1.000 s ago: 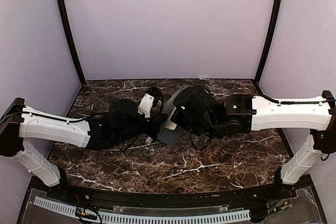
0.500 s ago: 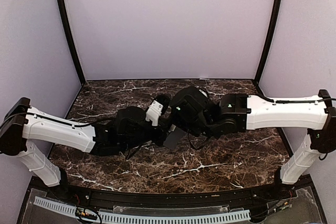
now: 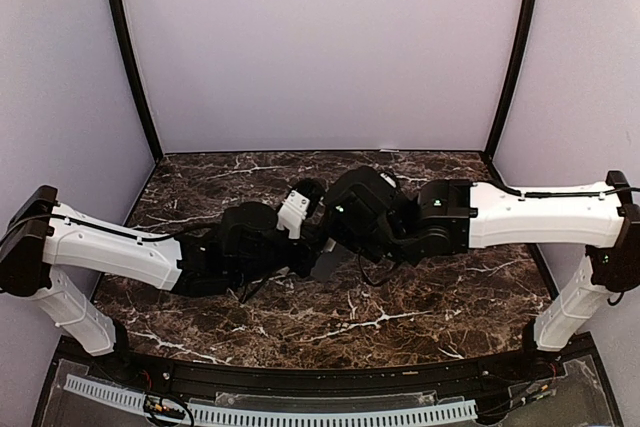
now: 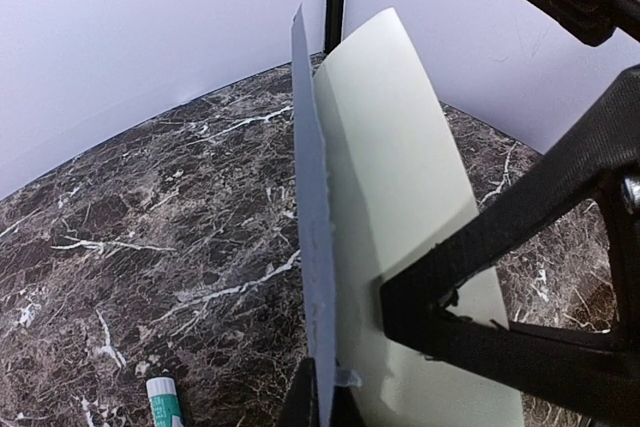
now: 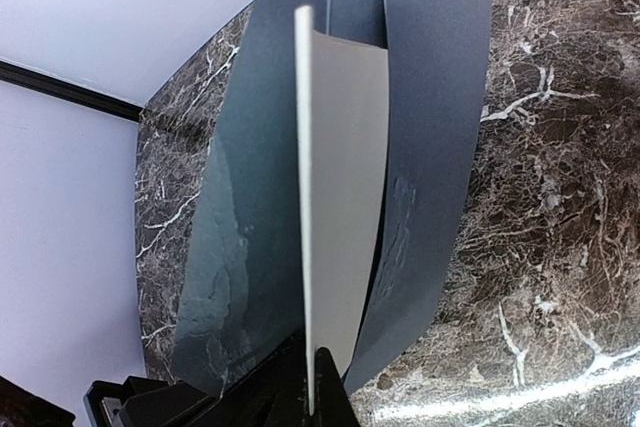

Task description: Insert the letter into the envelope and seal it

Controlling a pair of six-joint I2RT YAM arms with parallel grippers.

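The envelope [image 4: 310,237], dark blue-grey, stands edge-on in the left wrist view with my left gripper [image 4: 322,402] shut on its lower edge. The letter [image 5: 340,197], a pale sheet, is pinched by my right gripper [image 5: 312,387], which is shut on its near edge. The sheet sits between the envelope's two spread panels [image 5: 245,207]. The letter [image 4: 400,197] also shows in the left wrist view, bowed beside the envelope, with the right gripper's black fingers [image 4: 480,287] across it. From above, both grippers meet mid-table, and only a grey corner of the envelope [image 3: 327,265] shows under them.
A small white-and-green glue stick [image 4: 165,402] lies on the dark marble table [image 3: 420,307] to the left of the envelope. Pale walls [image 3: 320,47] with black corner posts [image 3: 125,57] close in the back and sides.
The left arm has moved to the right, toward the right gripper. The visible grey part of the envelope under the grippers has shrunk. Over the last half second little has moved.
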